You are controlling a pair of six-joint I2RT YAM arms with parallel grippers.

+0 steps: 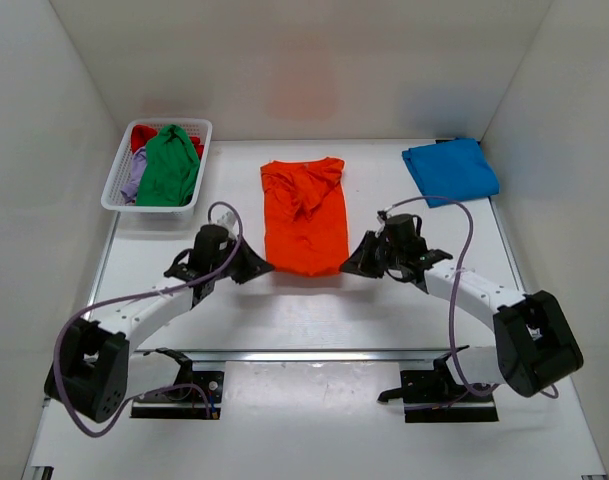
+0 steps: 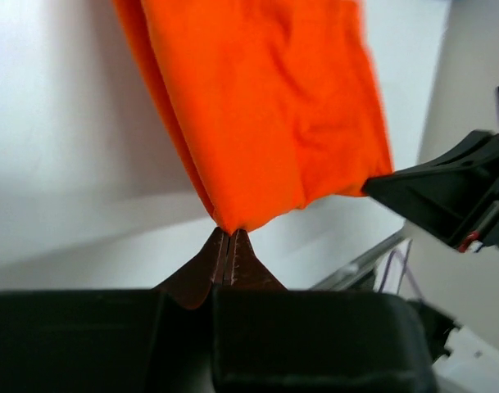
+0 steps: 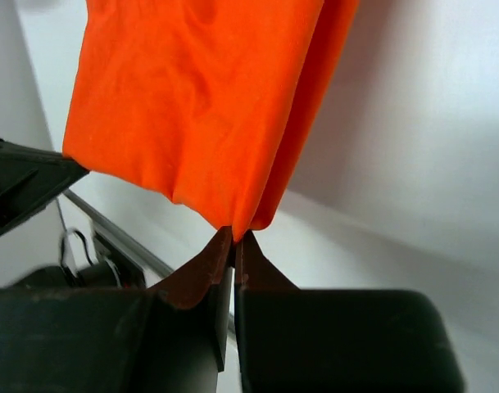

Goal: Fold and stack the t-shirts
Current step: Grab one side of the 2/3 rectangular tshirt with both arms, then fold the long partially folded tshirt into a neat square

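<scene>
A bright orange t-shirt (image 1: 304,214) lies partly folded in the middle of the table. My left gripper (image 1: 267,266) is shut on its near left corner, seen in the left wrist view (image 2: 229,232) with the orange cloth (image 2: 265,106) stretching away. My right gripper (image 1: 346,266) is shut on its near right corner, seen in the right wrist view (image 3: 235,236) under the orange cloth (image 3: 192,98). A folded blue t-shirt (image 1: 450,171) lies at the back right. Green (image 1: 169,165), red (image 1: 142,134) and lilac (image 1: 132,180) shirts lie in the basket.
The white lattice basket (image 1: 118,200) stands at the back left. White walls enclose the table on three sides. A metal rail (image 1: 314,354) runs along the near edge by the arm bases.
</scene>
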